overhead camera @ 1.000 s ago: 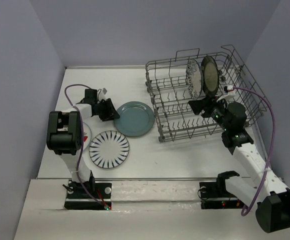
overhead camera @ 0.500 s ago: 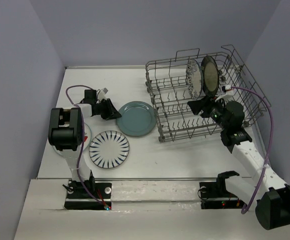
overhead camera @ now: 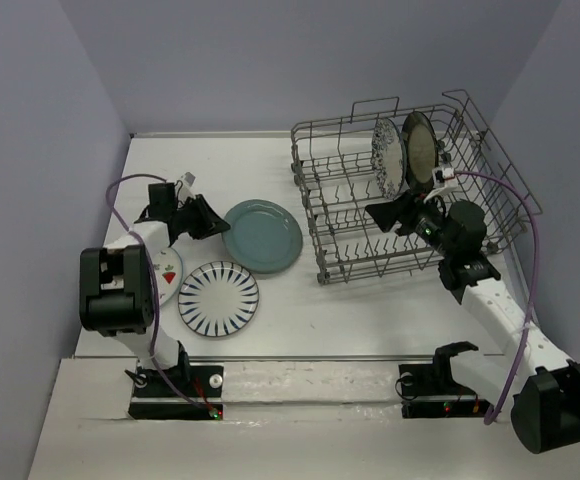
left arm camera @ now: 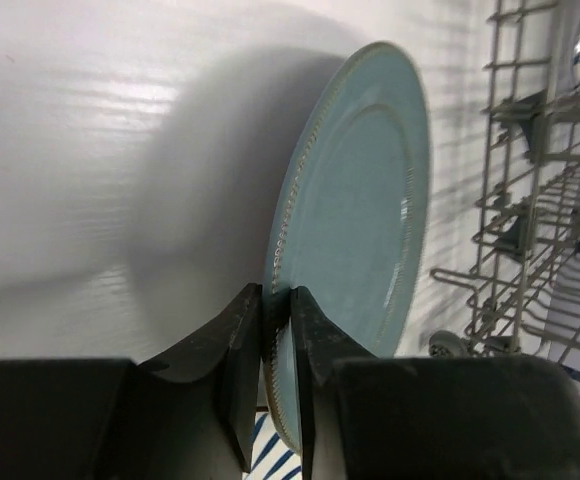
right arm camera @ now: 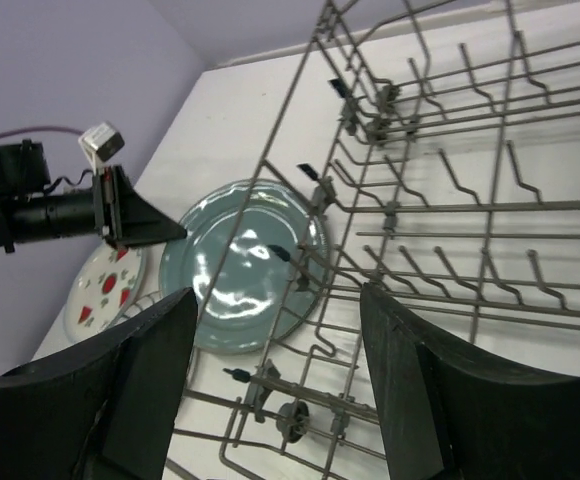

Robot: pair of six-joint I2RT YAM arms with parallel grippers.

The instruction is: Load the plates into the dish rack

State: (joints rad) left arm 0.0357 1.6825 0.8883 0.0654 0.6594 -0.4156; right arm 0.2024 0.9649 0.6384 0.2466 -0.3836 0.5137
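Note:
My left gripper (overhead camera: 208, 219) is shut on the left rim of the plain teal plate (overhead camera: 263, 235), which is tilted up off the table left of the dish rack (overhead camera: 342, 190). The left wrist view shows my gripper (left arm camera: 275, 305) pinching the teal plate (left arm camera: 360, 200) by its rim. The blue-floral plate (overhead camera: 387, 155) and the brown-rimmed tan plate (overhead camera: 420, 152) stand upright in the rack's far row. The black-striped plate (overhead camera: 218, 298) lies flat near the front. The red-marked plate (overhead camera: 170, 272) is partly hidden under my left arm. My right gripper (overhead camera: 383, 214) is open and empty over the rack (right arm camera: 450, 200).
Purple walls close in the table on three sides. The rack fills the right half of the table. The right wrist view shows the teal plate (right arm camera: 240, 270) and the red-marked plate (right arm camera: 105, 290) through the rack wires. The rack's near wires show in the left wrist view (left arm camera: 530, 200).
My left gripper has risen with the teal plate's rim in it, and the plate has shifted slightly left. My right gripper has edged a little left over the rack.

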